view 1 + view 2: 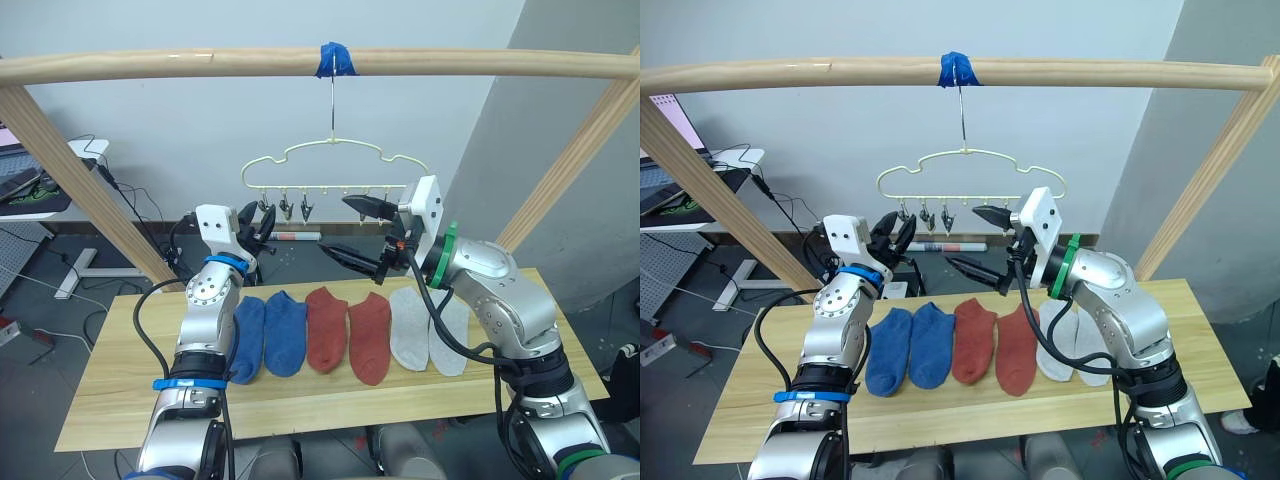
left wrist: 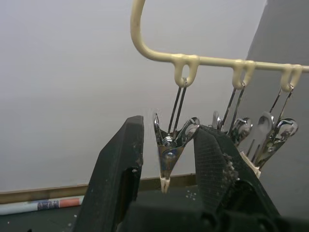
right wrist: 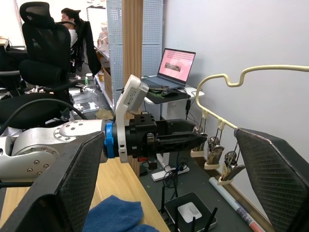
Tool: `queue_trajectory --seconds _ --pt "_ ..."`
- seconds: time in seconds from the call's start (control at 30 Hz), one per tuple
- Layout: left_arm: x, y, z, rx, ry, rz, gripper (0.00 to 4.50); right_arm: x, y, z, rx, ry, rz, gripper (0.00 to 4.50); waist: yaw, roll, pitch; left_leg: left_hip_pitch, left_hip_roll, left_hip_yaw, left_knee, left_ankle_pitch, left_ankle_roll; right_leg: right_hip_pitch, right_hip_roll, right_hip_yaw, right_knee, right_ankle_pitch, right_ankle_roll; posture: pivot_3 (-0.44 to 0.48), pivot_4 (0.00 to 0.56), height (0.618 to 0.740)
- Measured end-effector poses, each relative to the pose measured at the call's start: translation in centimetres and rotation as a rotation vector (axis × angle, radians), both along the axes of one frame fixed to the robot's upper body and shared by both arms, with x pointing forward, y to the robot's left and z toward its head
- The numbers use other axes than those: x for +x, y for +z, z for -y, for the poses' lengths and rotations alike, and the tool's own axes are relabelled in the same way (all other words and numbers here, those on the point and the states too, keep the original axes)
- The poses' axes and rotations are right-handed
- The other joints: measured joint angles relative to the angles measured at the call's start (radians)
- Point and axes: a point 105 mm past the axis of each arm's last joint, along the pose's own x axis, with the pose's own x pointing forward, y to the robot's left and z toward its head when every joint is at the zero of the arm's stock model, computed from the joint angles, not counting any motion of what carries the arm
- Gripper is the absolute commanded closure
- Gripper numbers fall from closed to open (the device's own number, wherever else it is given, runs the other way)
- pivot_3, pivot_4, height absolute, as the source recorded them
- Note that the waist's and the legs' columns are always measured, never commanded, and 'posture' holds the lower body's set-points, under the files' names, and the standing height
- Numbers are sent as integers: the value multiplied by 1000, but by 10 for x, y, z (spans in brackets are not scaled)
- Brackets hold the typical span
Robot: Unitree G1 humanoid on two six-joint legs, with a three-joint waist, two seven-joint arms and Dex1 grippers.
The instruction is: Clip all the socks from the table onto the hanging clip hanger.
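All six socks lie in a row on the bench (image 1: 130, 395), below both pincers: two blue socks (image 1: 268, 333), two rust-red socks (image 1: 347, 330), two grey socks (image 1: 428, 329). Left pincer (image 1: 256, 226) is raised with its fingers spread apart, an end clip (image 2: 169, 150) sitting right between them. Right pincer (image 1: 362, 231) gapes wide, empty, at the clip row's other end. Behind them the clip hanger (image 1: 332, 163) hangs off the wooden pole (image 1: 480, 63).
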Motion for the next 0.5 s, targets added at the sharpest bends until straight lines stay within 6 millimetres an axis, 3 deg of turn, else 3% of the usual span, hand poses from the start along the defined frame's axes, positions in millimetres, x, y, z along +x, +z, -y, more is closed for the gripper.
queue_trajectory --seconds 0.5 --pt "4 5 0 -1 4 22 2726 -3 4 -2 2 17 18 0 -9 0 0 0 0 0 0 0 0 0 0 0 0 0 0 -190 112 740"
